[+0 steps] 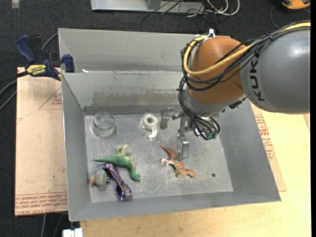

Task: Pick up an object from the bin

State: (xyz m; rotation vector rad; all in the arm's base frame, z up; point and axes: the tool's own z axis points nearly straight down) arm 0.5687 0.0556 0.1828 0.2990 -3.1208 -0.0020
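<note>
Six loose things were counted in the grey metal bin [74, 132]. One clear cup [103, 124] was seen, and one small whitish ring-shaped piece [149, 122]. Two toy dinosaurs were counted: one green toy dinosaur [122, 161] and one orange-brown toy dinosaur [177, 164]. Whether the orange-brown figure was a single piece or two lying together could not be told. One purple strip-like thing [118, 182] was noted, and one small grey-tan lump [98, 180], whose kind could not be made out.
</note>
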